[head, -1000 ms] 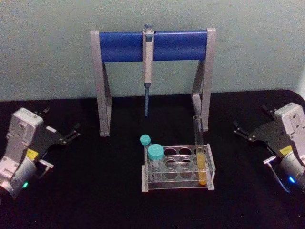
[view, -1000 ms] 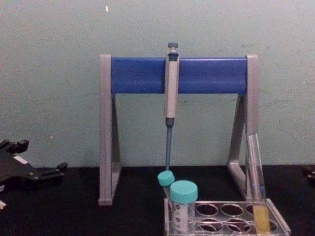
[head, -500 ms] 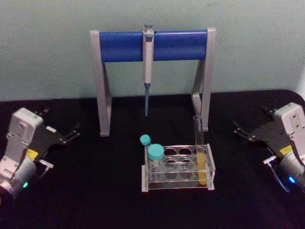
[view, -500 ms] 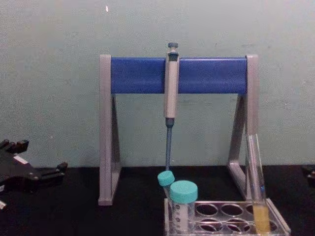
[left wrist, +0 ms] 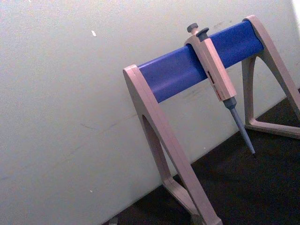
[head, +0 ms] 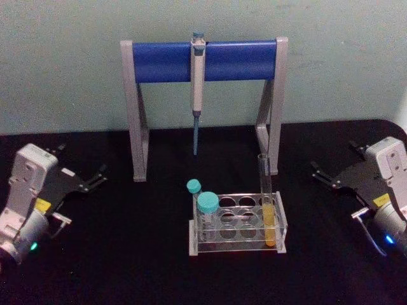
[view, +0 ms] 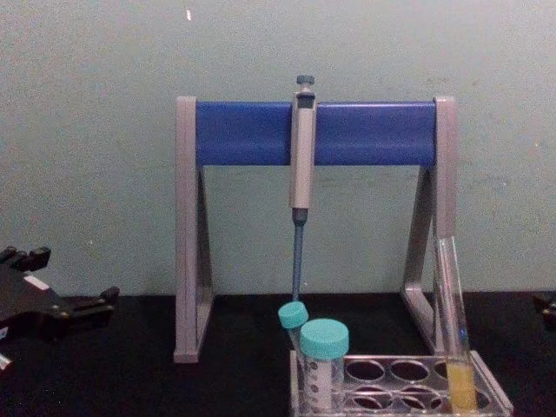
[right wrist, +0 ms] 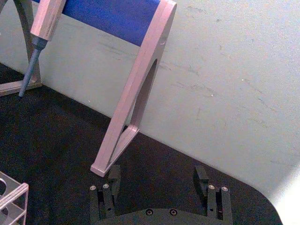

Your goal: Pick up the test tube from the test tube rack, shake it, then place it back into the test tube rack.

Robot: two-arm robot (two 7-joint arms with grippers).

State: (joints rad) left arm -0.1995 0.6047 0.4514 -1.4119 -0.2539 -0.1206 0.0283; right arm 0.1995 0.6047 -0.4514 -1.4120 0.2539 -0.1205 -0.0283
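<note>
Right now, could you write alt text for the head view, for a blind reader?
The test tube, with yellow-orange liquid, stands at the right end of the clear test tube rack on a black table. The left gripper and the right gripper lie open at the table's sides, apart from it.

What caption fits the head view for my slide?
Left pincer and right pincer, open, flank the test tube rack holding the test tube.

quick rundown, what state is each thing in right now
test tube: upright at the rack's right end, uncapped, yellow-orange liquid in its lower part
test tube rack: standing level, several holes empty
teal-capped tubes: two, capped, at the rack's left end
pipette: hanging on the stand, tip down
pipette stand: upright behind the rack
left gripper: open, empty, parked left
right gripper: open, empty, parked right
</note>
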